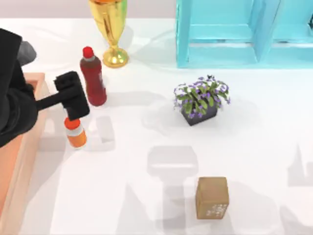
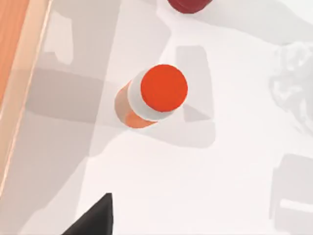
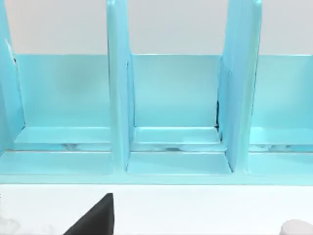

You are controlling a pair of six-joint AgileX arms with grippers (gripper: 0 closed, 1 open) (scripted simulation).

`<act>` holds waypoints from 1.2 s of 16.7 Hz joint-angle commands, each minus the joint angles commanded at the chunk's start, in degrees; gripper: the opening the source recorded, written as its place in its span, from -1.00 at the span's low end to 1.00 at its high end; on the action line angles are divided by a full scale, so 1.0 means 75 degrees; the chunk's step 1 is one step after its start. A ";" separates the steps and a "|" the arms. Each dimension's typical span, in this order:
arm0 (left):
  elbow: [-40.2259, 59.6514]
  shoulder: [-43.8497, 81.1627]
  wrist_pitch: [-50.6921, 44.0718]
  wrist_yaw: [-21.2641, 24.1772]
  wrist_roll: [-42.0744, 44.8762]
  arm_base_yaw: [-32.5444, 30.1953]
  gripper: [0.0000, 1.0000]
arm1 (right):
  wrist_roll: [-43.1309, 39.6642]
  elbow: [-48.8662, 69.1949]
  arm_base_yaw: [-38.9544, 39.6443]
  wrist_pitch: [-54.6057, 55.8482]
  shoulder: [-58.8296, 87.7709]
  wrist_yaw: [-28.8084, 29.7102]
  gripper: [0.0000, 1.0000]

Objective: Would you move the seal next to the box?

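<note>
Two arms share a white table (image 1: 142, 142) crowded with props, and the small wooden seal (image 1: 212, 197) stands alone in the lower centre-right of the top view. Pale engraved marks show on its face nearest the frame's bottom edge. It is well apart from the box (image 1: 27, 156), the open wooden crate whose tan wall runs down the far left edge of the frame.

At the upper left, the black left arm reaches in over the crate's corner. The left gripper (image 1: 72, 95) hangs above a small orange bottle (image 1: 76, 133) with an orange-red cap. Whether that gripper is released or clenched cannot be told, and it is nowhere near the seal. The left wrist view looks straight down on the orange bottle (image 2: 164, 88), which stands upright on the table. The crate's wall (image 2: 14, 58) runs along one side of that view, and the base of a dark red bottle (image 2: 188, 5) shows at the edge.

In the top view the dark red bottle (image 1: 93, 78) stands just beside the gripper. A gold trophy cup (image 1: 111, 29) stands behind it at the top of the frame. A turquoise shelf unit (image 1: 234, 34) fills the upper right. A dark pot of purple flowers (image 1: 200, 100) sits near mid-frame, between the shelf and the seal.

The right wrist view faces the shelf unit (image 3: 171, 98) and its upright dividers. A dark sliver of the right gripper (image 3: 93, 219) shows at the view's lower edge, and its state cannot be told.
</note>
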 joint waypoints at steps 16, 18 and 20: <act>0.7922 0.7860 -0.5141 0.0300 -0.2899 -0.4856 1.00 | 0.0000 0.0000 0.0000 0.0000 0.0000 0.0000 1.00; 0.8122 0.7943 -0.5142 0.0345 -0.2953 -0.4978 1.00 | 0.0000 0.0000 0.0000 0.0000 0.0000 0.0000 1.00; 0.8122 0.7943 -0.5142 0.0345 -0.2953 -0.4978 1.00 | 0.0000 0.0000 0.0000 0.0000 0.0000 0.0000 1.00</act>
